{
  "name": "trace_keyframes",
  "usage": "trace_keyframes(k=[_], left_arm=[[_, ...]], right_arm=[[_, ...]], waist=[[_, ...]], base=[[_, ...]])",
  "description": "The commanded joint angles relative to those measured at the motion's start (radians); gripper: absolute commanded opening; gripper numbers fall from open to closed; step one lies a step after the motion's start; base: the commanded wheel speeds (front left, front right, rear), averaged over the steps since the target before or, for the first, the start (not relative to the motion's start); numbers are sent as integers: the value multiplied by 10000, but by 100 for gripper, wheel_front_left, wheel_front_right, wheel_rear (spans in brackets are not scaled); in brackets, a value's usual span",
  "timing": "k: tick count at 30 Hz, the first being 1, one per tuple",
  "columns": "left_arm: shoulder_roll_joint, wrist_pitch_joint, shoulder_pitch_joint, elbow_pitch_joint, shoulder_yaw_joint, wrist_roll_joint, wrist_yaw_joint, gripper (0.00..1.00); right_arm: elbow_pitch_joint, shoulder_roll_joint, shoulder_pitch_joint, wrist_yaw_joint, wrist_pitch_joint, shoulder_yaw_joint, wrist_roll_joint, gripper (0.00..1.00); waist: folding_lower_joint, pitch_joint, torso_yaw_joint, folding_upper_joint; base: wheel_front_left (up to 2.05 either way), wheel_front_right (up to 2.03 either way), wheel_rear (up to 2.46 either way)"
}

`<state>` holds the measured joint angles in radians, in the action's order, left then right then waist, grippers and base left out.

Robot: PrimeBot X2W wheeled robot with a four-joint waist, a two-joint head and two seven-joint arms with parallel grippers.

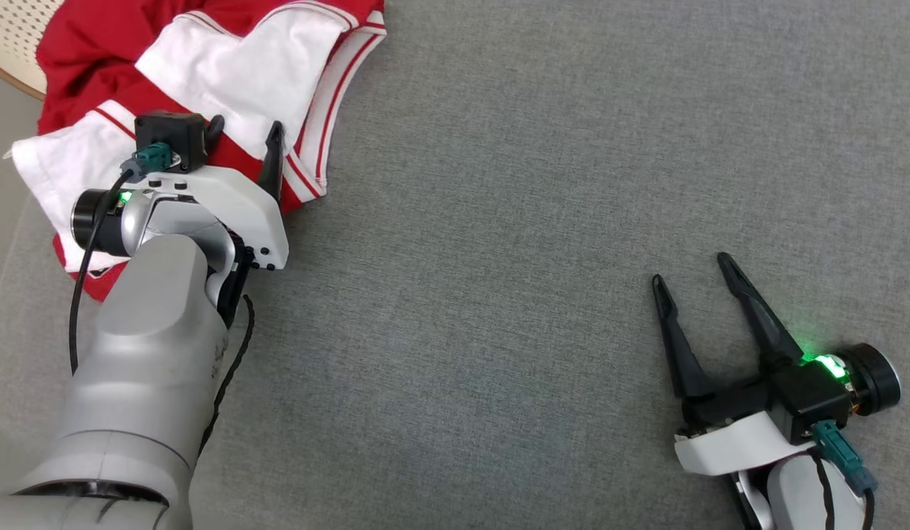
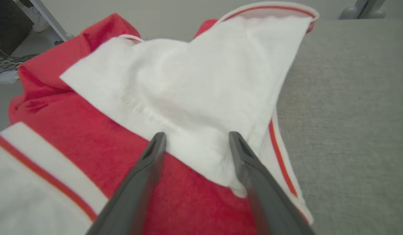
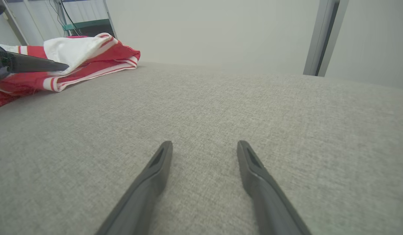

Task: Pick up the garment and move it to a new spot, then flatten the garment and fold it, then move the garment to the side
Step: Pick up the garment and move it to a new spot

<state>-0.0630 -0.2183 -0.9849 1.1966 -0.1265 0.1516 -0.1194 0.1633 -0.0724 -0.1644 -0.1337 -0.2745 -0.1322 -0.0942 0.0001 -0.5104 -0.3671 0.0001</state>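
While the right arm lies low at the near right of the grey upholstered surface (image 1: pixel 536 184), the left arm reaches forward and to the left. Its pale forearm (image 1: pixel 146 353) rises from the lower-left corner of the head view, and its wrist is bent so that the left gripper (image 1: pixel 247 126) points into the garment (image 1: pixel 234 73). The garment is red and white with striped trim. It sits bunched at the far left of the surface, close to its left edge, with a white panel folded over the red cloth.

In the left wrist view, the two dark fingers (image 2: pixel 146 169) stand spread wide, and their tips are at the lower hem of that white panel, above the red layer. Nothing is pinched between them. Whether the tips touch the cloth cannot be told.

The right gripper (image 1: pixel 690 269) is likewise spread wide and empty. Its fingers point forward and slightly left, low over bare grey fabric, well apart from the garment. A green light glows on each wrist.
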Motion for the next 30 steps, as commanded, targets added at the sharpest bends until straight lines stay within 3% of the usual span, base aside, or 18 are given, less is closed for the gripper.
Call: trace_keyframes(k=[1,3,4,5,6,13,17,19,30], left_arm=[[-60,66,-224,169,-48,31,-31,100],[-123,228,-273,472,-142,-10,-34,100],[-139,236,-246,573,-151,-11,-32,75],[-164,170,-219,637,-132,40,-4,9],[-205,111,-163,677,-171,23,-10,0],[-789,-467,277,115,-196,9,53,0],[-1074,-472,807,-1403,-39,-8,140,0],[-1367,-477,1513,-2947,66,-162,181,0],[-1842,-441,2780,-6394,-48,299,-70,0]], right_arm=[[813,-471,-135,56,179,531,-27,100],[793,-483,-214,69,180,558,-15,100],[758,-484,-219,72,180,562,-9,100],[711,-477,-234,76,181,559,0,100],[659,-447,-236,79,179,600,51,100],[94,2,-244,63,132,494,422,100],[-147,142,-167,41,96,382,578,100],[-362,202,-68,41,95,309,720,100],[-1145,210,63,40,95,461,1862,100]], waist=[[-1,-220,214,-1],[-1,-261,308,-1],[-1,-259,345,-1],[-1,-237,382,-1],[-1,-192,418,-1],[-1,597,670,-1],[-1,1156,783,-1],[-1,1790,957,-1],[-1,3383,2107,-1]], base=[[0,0,0],[0,0,0],[0,0,0],[0,0,0],[0,0,0],[0,0,0],[0,0,0],[0,0,0],[0,0,0]])
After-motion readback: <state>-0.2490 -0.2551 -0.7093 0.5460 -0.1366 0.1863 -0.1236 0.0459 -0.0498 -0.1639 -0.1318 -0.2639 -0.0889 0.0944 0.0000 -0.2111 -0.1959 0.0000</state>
